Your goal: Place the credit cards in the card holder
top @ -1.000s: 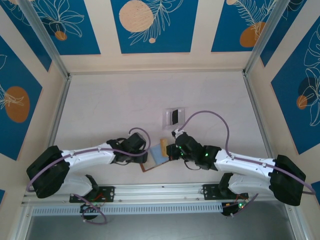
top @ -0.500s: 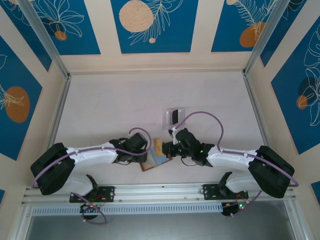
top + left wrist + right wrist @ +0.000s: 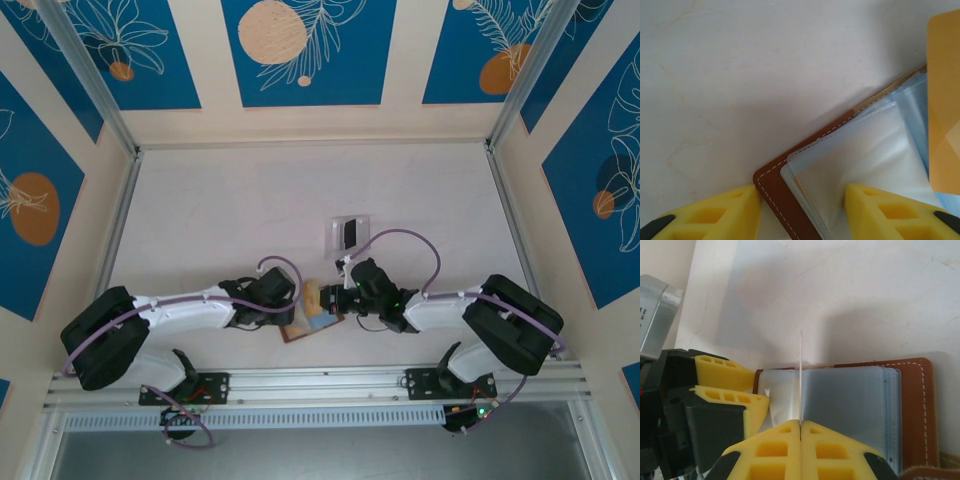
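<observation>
Top external view: two white robot arms reach toward each other over a pale table [image 3: 220,220]. They meet at a brown leather card holder [image 3: 300,330], which lies open and flat near the front edge. The right gripper [image 3: 337,298] is clamped tight on a pale yellow card [image 3: 315,296].

From the right wrist camera, that card appears edge-on, a thin upright line rising from between the closed yellow pads. Its far end reaches past the holder's grey-blue sleeves [image 3: 850,400].

From the left wrist camera, the left gripper [image 3: 801,187] has its jaws apart and straddles one stitched corner of the holder. One pad lies over the clear sleeves, and I cannot tell whether it presses down. The yellow card hangs at the right side of this view, above the sleeves.

The job looks to be in its early part. The yellow card is lined up over the holder but not seated in a pocket, and the sleeves I can see look empty. Further back, well apart from the holder, a dark card [image 3: 349,233] waits in a clear stand [image 3: 360,222].
</observation>
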Motion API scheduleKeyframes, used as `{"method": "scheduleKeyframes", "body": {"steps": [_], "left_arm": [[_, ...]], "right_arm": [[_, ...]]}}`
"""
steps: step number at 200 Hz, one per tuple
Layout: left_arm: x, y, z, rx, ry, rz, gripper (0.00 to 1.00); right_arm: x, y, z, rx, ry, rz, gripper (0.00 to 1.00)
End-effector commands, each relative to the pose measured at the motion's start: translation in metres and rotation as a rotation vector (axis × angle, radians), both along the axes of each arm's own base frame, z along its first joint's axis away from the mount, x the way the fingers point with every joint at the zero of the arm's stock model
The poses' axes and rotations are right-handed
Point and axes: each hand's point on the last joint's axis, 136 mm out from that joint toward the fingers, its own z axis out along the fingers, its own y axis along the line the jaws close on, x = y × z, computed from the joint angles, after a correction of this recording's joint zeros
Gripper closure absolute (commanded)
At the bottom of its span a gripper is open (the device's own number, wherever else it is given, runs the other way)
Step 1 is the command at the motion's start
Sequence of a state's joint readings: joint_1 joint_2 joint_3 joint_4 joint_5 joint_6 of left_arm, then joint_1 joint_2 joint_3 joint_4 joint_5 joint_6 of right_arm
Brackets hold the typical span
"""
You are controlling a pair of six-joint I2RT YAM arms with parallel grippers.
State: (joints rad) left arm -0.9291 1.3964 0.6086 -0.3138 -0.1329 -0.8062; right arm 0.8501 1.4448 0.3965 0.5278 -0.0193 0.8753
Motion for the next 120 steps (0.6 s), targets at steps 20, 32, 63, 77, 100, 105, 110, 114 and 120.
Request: {"method": "scheduleKeyframes", "body": {"steps": [20,32,63,77,100,105,110,114,120], "left_arm": [[-0.021,0.018,-0.033,0.088,0.076,-0.014,0.53],[-0.021,0.018,-0.033,0.089,0.077,-0.013,0.53],[-0.022,0.019,-0.034,0.09,0.077,-0.013,0.53],[-0.023,0.019,-0.034,0.087,0.075,-0.012,0.53],[-0.023,0.019,-0.033,0.086,0.073,-0.013,0.53],[-0.023,0.019,-0.033,0.087,0.074,-0.013,0.53],[-0.023,0.019,-0.034,0.087,0.074,-0.012,0.53],[-0.023,0.019,-0.033,0.086,0.073,-0.013,0.53],[-0.023,0.018,-0.033,0.085,0.073,-0.012,0.53]], "right_arm": [[-0.006,0.003,0.001,0.076,0.053,0.008,1.0],[-0.005,0.0,0.004,0.087,0.055,0.0,1.0],[-0.005,0.0,0.012,0.095,0.055,0.011,1.0],[-0.006,0.0,0.01,0.093,0.063,0.013,1.0],[-0.009,0.002,0.004,0.096,0.088,0.021,1.0],[-0.009,0.002,0.002,0.094,0.094,0.022,1.0],[-0.01,0.003,0.001,0.092,0.097,0.024,1.0],[-0.01,0.003,0.0,0.088,0.102,0.024,1.0],[-0.011,0.003,-0.002,0.085,0.106,0.024,1.0]]}}
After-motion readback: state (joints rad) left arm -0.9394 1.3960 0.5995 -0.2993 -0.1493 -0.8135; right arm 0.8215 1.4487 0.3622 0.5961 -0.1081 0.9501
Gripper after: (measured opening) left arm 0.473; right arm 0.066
